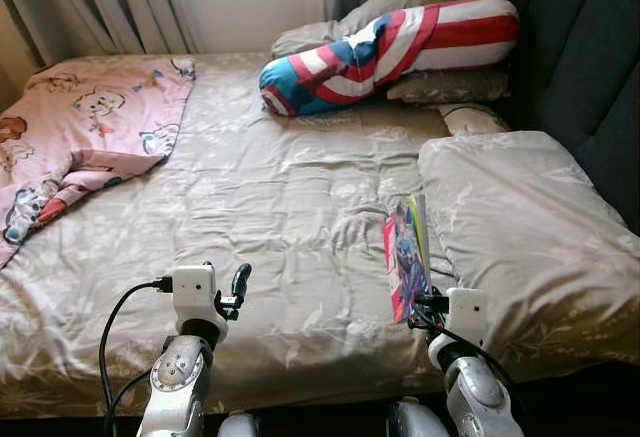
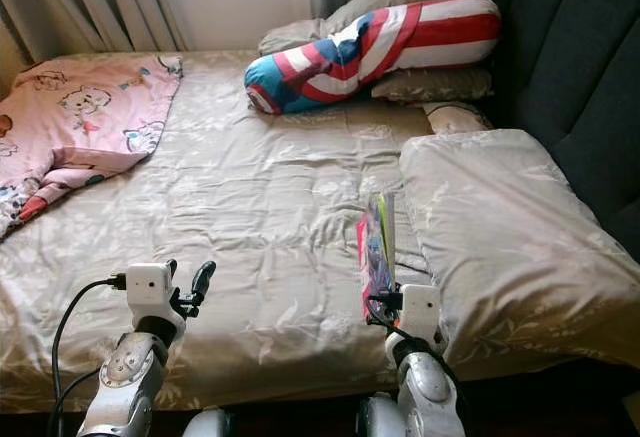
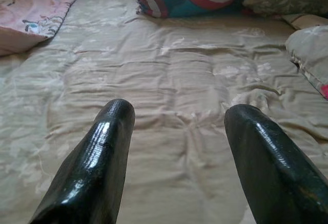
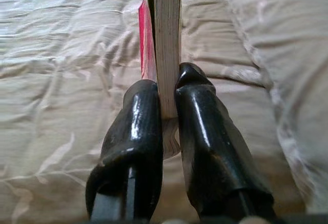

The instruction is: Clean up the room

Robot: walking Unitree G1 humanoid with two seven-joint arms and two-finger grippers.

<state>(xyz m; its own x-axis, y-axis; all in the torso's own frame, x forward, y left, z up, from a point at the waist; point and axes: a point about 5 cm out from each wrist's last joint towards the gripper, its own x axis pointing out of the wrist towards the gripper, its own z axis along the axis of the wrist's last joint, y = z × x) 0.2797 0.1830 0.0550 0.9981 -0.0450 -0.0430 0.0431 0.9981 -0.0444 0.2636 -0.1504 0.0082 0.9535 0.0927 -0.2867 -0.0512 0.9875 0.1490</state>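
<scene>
Risk sits with the book (image 1: 406, 255), a thin colourful one held on edge by the right tool (image 4: 169, 108), whose two black fingers are clamped on its lower end well above the beige bedspread (image 1: 290, 207). In the left eye view it stands at centre right of the frame, close beside the large beige pillow (image 1: 530, 227). The fingers pinch only a short strip near one end, and most of the book juts out past them. I judge that a quick swing of the arm could make the book pivot in the grip or slide out, and the loose pages might fan open and pull free. A drop here would land on the soft bed, which does little harm; a drop once clear of the mattress edge would put it on the floor.

The left tool (image 1: 232, 292) hovers at lower left of the frame, fingers spread apart and holding nothing, over bare bedspread. Its dangling black cable (image 1: 115, 332) could snag if that arm reaches across.

Unsorted are the pink cartoon blanket (image 1: 85, 122) at upper left and the red, white and blue striped bolster (image 1: 390, 52) at upper centre.
</scene>
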